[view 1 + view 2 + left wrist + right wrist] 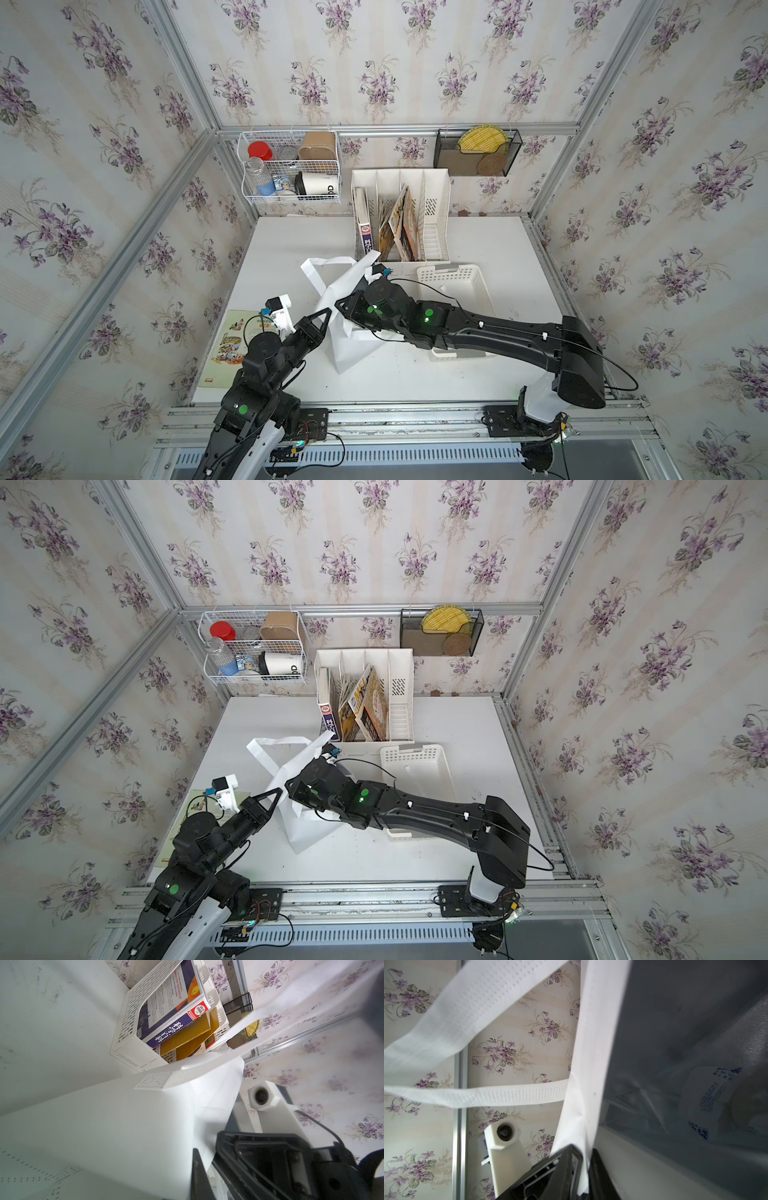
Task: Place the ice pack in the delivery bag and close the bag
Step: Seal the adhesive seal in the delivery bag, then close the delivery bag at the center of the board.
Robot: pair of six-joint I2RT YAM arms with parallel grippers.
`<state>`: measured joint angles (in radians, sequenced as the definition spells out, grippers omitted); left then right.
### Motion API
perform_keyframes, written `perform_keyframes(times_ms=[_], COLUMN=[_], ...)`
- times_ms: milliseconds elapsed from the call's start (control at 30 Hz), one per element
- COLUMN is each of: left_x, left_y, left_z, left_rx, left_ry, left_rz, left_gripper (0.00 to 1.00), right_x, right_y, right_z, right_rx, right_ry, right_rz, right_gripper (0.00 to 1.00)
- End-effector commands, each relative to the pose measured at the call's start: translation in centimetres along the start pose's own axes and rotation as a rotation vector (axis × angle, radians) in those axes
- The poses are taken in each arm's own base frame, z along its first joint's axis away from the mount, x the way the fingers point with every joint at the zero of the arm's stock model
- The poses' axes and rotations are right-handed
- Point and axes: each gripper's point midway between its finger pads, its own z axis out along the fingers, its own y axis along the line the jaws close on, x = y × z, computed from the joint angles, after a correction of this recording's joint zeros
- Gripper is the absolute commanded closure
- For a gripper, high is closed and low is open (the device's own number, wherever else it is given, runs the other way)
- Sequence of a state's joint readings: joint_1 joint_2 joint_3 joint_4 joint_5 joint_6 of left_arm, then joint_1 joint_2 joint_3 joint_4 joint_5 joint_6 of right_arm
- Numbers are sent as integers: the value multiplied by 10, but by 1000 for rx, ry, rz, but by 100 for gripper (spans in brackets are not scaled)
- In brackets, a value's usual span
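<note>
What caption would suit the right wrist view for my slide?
Ice pack resting inside the foil-lined delivery bag, its white handles looping outside.

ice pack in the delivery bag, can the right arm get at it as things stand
Probably yes: the left end effector pinches the rim of the delivery bag open, and the right wrist view sees the ice pack inside with nothing in between.

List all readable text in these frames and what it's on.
"科学百科": spine of the blue book in the file organizer.
"OD": white cup in the wire basket.
Blue print on the ice pack inside the delivery bag: too blurred.
Cover of the booklet: too small.
</note>
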<state>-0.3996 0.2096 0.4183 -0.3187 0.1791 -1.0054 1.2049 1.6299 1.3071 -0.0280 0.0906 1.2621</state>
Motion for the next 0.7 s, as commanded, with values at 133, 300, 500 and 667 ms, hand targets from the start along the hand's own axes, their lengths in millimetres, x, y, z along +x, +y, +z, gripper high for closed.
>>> perform_keyframes(times_ms=[133,300,500,667], left_x=[-7,-7,-6,-5], left_y=[-7,-11,-14,-20], left_z=[-2,-3,-3,-5], left_rx=[21,34,46,64], left_ry=[-33,-30,-17,-7], left_rz=[36,44,45,52], left_gripper=[100,100,100,100], right_x=[-29,-47,-63,-69], right_y=[13,1,-32,-58], right_z=[-37,-78,-127,-144], right_rx=[-37,-13,60,64], right_ry=[-122,-196,-282,-269], right_rz=[-306,-531,-719,-823], right_gripper=[61,40,10,0])
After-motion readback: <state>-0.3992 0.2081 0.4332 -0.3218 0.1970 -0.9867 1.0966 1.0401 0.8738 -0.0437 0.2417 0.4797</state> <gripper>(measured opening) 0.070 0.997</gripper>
